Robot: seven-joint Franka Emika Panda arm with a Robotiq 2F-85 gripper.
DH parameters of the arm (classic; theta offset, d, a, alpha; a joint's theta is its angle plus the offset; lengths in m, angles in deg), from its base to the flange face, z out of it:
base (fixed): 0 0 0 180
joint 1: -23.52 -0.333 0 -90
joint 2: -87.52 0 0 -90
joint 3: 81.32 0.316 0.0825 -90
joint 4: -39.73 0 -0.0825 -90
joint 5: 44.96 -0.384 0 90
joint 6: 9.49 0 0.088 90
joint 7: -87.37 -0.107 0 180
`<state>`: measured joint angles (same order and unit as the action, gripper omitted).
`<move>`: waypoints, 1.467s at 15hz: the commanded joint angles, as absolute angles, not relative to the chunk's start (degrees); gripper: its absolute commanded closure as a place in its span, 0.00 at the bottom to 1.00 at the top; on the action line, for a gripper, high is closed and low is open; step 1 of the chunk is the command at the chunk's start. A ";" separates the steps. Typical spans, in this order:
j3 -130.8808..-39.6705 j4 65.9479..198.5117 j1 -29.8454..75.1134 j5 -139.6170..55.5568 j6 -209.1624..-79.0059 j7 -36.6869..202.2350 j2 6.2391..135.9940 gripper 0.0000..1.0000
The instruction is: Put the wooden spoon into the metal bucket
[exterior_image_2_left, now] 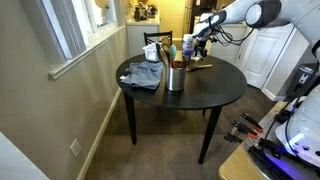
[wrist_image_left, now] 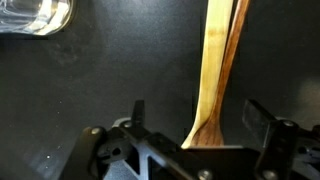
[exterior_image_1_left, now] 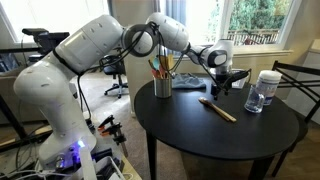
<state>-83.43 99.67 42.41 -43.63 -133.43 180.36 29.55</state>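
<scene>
Tool (wrist_image_left: 194, 112) released, jaws spread over 2 wooden utensils (wrist_image_left: 217, 60), 1 metal bucket (exterior_image_1_left: 162, 86) nearby

Light tan wooden spoon (wrist_image_left: 215, 70), darker brown one alongside, against the plain black desk (exterior_image_1_left: 220, 135). The metal bucket (exterior_image_1_left: 162, 86) is dull grey. My jaws are black, my arm (exterior_image_1_left: 70, 60) white.

Exterior views share the table (exterior_image_1_left: 190, 128) (exterior_image_2_left: 215, 88); wrist view looks down close
</scene>
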 commanded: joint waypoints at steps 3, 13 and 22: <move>-83.36 99.67 42.31 -43.63 -133.49 180.35 29.33 0.00; -82.16 97.47 41.74 -42.93 -133.75 180.79 25.84 0.00; -84.82 98.13 36.97 -38.93 -132.88 176.99 23.67 0.00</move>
<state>-82.84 98.06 39.06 -42.09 -133.47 179.73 23.59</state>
